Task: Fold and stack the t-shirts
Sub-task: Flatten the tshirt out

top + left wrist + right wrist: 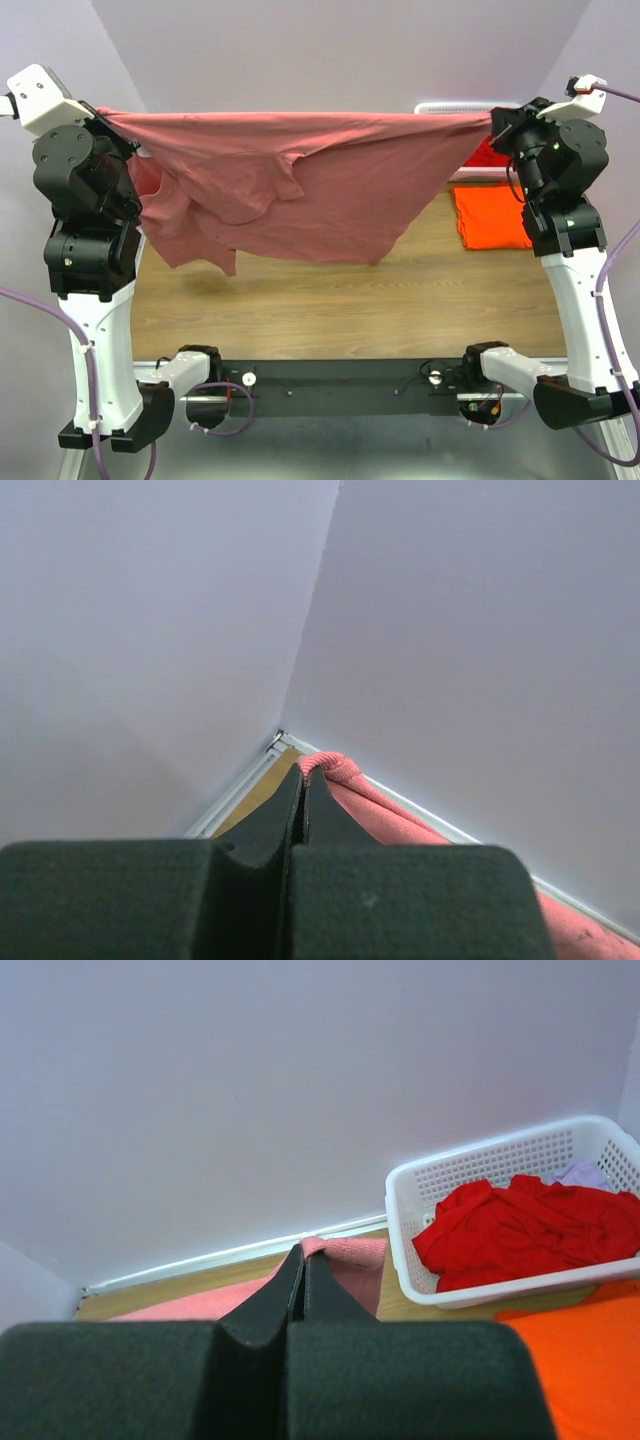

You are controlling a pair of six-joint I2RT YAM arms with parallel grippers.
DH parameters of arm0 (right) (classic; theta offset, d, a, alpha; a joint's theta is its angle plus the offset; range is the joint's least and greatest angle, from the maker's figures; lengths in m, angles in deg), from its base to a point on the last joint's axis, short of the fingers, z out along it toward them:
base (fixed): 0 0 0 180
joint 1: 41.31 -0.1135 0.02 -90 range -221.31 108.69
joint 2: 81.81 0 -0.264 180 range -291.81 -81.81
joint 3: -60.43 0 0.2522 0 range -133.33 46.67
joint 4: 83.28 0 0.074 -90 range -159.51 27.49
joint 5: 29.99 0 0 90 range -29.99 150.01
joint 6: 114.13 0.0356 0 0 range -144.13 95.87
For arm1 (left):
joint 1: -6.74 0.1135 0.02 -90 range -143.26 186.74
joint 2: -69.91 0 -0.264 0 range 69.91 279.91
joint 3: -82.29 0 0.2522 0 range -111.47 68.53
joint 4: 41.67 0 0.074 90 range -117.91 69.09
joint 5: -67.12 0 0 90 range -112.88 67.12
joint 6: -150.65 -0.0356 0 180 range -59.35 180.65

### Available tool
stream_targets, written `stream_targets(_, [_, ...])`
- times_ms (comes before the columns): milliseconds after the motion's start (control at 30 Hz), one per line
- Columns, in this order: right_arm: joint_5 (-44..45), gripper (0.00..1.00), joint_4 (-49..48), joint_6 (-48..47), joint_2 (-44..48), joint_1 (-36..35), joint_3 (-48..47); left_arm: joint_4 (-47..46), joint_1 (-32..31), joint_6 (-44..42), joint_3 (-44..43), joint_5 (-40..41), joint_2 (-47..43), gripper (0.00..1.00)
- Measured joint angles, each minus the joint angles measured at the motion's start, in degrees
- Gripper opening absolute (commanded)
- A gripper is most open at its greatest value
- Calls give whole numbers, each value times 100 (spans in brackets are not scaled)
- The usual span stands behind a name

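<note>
Tee (pixel 300 200) hangs taut between left end effector (pixel 303 778) and right end effector (pixel 303 1256), both clenched on its top edge, body sagging below them above desk (pixel 350 300). Risk: shallow pinch slips if arms spread; bunched sleeve could fold crooked on lowering

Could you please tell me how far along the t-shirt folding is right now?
Done: the orange t-shirt lies folded on the table. In hand: the left gripper and right gripper hold the pink t-shirt stretched between them, unfolded, in the air. Left: folding and stacking it, then the red t-shirts crumpled in the basket.
</note>
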Motion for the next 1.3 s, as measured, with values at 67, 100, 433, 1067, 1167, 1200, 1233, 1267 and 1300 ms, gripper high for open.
stream_targets(67, [4,1,4,-44,2,0,0,-17,0,0,118,0,-28,0])
stream_targets(100, [4,1,7,-57,7,0,0,-42,0,2,199,0,-57,0])
stream_targets(433, [-44,0,31,-144,439,-2,0,-76,0,225,1051,-13,-966,0])
stream_targets(1067, [-192,1,24,-782,492,-164,-564,-444,-9,166,1834,-404,-1738,0])
stream_targets(1167, [-219,2,-22,-890,105,-164,-538,-824,-9,155,2468,-551,-1523,0])
stream_targets(1200, [-236,2,-42,-927,-127,-164,-494,-984,-9,155,2763,-601,-1381,0])
stream_targets(1233, [-251,2,-63,-955,-339,-164,-455,-1239,-9,170,3126,-660,-1217,0])
stream_targets(1267, [-256,2,-72,-970,-553,-164,-422,-1346,-9,177,3322,-691,-1082,0])
stream_targets(1300, [-260,1,-83,-988,-955,-164,-393,-1519,0,199,3591,-763,-861,0])
